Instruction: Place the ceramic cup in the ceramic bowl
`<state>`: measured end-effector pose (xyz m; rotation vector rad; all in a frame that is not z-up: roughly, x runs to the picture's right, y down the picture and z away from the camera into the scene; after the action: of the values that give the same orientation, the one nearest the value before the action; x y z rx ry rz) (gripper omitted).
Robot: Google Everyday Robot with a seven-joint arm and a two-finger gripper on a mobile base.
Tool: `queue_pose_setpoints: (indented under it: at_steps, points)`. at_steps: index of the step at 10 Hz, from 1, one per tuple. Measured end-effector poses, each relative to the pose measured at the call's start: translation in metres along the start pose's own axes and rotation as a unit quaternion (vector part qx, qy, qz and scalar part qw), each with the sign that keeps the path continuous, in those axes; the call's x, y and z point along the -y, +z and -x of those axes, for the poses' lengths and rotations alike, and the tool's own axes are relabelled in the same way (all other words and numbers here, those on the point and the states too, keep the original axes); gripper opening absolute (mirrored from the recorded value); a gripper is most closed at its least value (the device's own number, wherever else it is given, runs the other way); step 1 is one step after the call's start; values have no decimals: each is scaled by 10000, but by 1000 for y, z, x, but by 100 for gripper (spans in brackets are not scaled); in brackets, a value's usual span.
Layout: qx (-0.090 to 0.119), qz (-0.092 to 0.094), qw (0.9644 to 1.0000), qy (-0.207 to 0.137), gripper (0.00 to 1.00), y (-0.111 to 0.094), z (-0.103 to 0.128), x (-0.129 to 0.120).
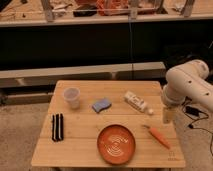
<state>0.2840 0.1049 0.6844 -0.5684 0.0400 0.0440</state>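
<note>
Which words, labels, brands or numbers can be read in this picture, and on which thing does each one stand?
No text here can be read.
On the white bottle, any label is too blurred to read.
On the table, a small dark mark at the near right corner is too small to read.
The ceramic cup and ceramic bowl show no writing.
The gripper, hanging at the table's right edge, shows none.
</note>
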Motion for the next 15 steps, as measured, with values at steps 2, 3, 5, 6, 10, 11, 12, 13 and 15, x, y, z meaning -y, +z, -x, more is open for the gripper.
queue_pose_setpoints:
  at_steps: [2,3,5,6,10,11,12,13,15]
  points:
    - [0,1,10000,0,80,0,0,0]
    - [0,0,10000,0,80,0,0,0]
    - [0,0,10000,0,80,0,0,0]
    - [-4,-1,10000,-3,80,0,0,0]
    - [-124,-182,9990,-402,80,-4,42,16]
    - [-160,-242,9981,-539,80,-5,60,22]
    - [-188,-278,9975,-625,80,-6,68,25]
    - [-213,-320,9969,-684,80,-6,72,28]
    - [-276,-440,9946,-903,80,-7,85,37]
